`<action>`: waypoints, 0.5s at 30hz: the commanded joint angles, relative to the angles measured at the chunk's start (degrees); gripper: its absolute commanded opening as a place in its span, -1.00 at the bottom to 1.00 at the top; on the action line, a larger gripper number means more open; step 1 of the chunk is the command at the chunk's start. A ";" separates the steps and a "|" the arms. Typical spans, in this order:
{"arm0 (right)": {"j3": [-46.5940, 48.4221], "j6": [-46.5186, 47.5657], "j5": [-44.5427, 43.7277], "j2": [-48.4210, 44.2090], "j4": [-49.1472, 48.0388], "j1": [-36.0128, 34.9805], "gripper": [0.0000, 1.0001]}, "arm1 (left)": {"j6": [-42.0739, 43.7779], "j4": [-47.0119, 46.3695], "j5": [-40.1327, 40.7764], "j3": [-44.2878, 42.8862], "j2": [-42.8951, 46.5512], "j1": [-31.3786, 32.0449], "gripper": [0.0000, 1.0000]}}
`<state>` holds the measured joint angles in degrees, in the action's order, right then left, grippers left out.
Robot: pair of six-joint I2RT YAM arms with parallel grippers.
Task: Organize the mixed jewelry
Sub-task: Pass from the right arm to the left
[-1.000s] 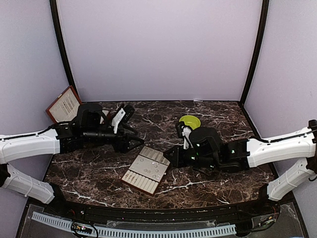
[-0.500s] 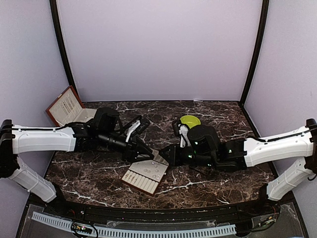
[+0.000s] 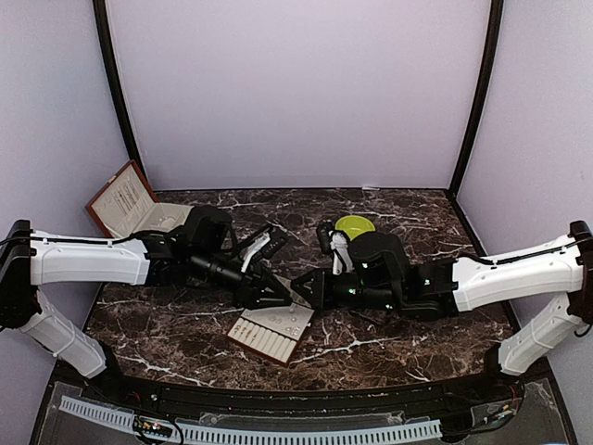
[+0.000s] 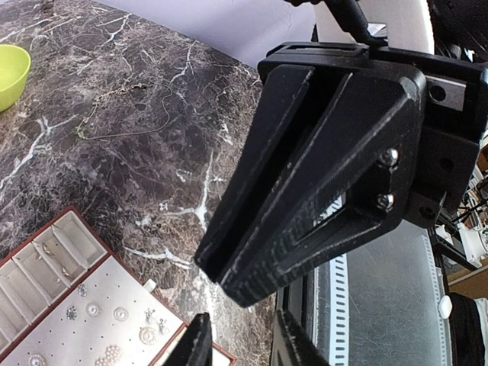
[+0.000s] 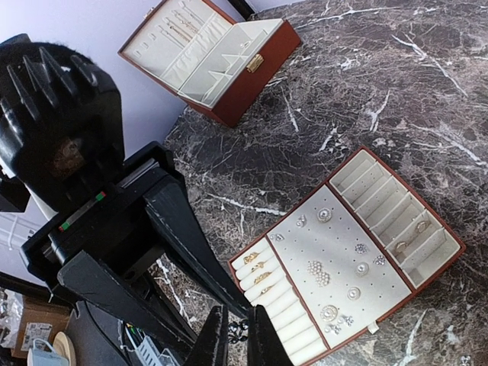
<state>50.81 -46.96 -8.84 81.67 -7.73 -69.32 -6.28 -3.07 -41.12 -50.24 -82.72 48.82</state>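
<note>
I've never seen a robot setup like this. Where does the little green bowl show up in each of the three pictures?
Top external: the green bowl sits toward the back of the table, right of centre.
Left wrist: at the upper left edge, partly cut off.
Right wrist: not in it.
Shared landmark: the cream jewelry tray, low centre from above, bottom left in the left wrist view, lower right in the right wrist view.

Overhead and close wrist cameras share the tray (image 3: 262, 339).

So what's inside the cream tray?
Gold rings in the rolls, studs on the dotted panel, pieces in long slots. From above, the left hand and right hand cover its far corner.
</note>
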 commanded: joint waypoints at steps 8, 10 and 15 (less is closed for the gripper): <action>2.42 0.55 2.28 1.54 -4.17 0.06 -0.79 | -0.75 -0.88 -0.68 -1.18 0.48 0.19 -0.71; 2.51 0.55 2.42 1.71 -4.23 0.06 -0.79 | -0.83 -0.93 -0.66 -1.18 0.49 0.17 -0.75; 2.62 0.38 2.73 2.05 -4.23 0.06 -0.80 | -0.92 -1.06 -0.34 -1.05 0.88 0.16 -0.81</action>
<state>51.79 -46.98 -6.98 83.09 -9.52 -69.32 -7.18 -3.16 -41.15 -50.24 -82.72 48.82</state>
